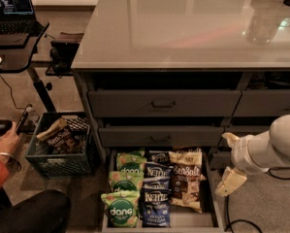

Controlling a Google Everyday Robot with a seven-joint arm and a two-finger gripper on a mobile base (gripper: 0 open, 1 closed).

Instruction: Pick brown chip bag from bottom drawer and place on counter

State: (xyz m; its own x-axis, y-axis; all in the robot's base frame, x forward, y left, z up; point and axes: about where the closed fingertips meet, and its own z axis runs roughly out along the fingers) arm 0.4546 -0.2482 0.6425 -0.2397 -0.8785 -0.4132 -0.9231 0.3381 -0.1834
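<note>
The brown chip bag (185, 179) lies flat at the right side of the open bottom drawer (215, 216), its "SeaSalt" lettering facing up. My gripper (230, 181) is the cream piece at the end of my white arm (265, 149). It hangs just right of the drawer's right edge, beside the bag and apart from it, and holds nothing that I can see. The glossy grey counter (183, 23) spans the top of the view above the drawers.
Blue Kettle bags (155, 194) and green dang bags (122, 198) fill the drawer's middle and left. Two closed drawers (161, 103) sit above. A green crate (62, 152) with bags stands at the left. A person's hand (4, 140) and a black desk with a laptop (8, 13) are at far left.
</note>
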